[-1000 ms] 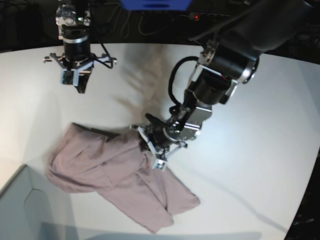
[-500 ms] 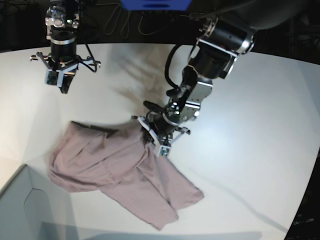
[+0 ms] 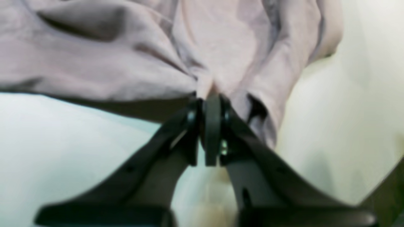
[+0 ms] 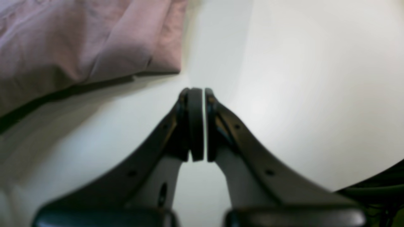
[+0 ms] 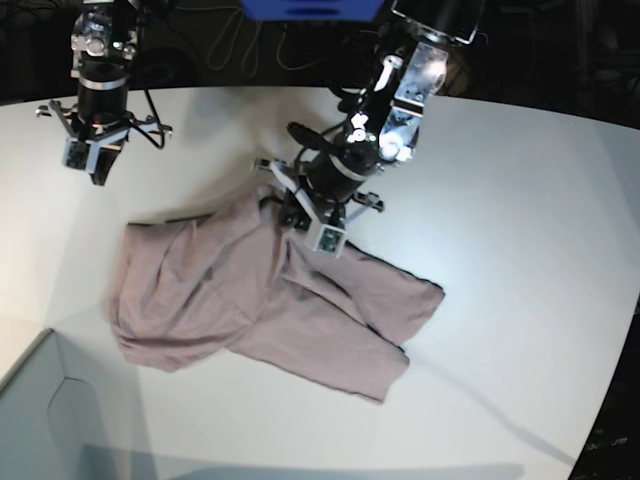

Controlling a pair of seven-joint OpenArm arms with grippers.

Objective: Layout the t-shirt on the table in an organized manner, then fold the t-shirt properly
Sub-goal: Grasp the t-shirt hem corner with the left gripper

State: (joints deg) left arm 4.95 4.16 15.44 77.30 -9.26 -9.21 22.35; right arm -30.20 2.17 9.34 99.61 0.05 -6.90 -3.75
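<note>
Pinching a bunched fold of the t-shirt [image 3: 221, 44], the left gripper [image 3: 210, 104] has its black jaws drawn close together, with pink cloth gathered right at the tips and radiating creases spreading away from them. In the base view this gripper [image 5: 300, 215] sits at the upper edge of the garment, near the middle of the table [image 5: 520, 200], with its arm reaching down from the top of the frame. Fabric rises slightly toward the pinch point, and a darker shadow lies beneath the lifted edge in the left wrist view.

The right gripper [image 4: 197, 94] has its jaws pressed nearly together with only a hairline slit between them, and nothing sits between the pads. It hangs above bare white tabletop [image 4: 300, 78], with a folded corner of the shirt [image 4: 79, 41] lying up and to the side of its tips, apart from them. In the base view that gripper [image 5: 97, 170] is near the far corner of the table, well apart from the garment.

The t-shirt [image 5: 260, 300] lies crumpled and partly spread across the near-centre of the table, dusty pink, with overlapping folds through its middle. One lobe reaches toward the pale grey box [image 5: 50, 420] at the lower corner, while another stretches out toward the open side of the table, ending in a squared edge.
</note>
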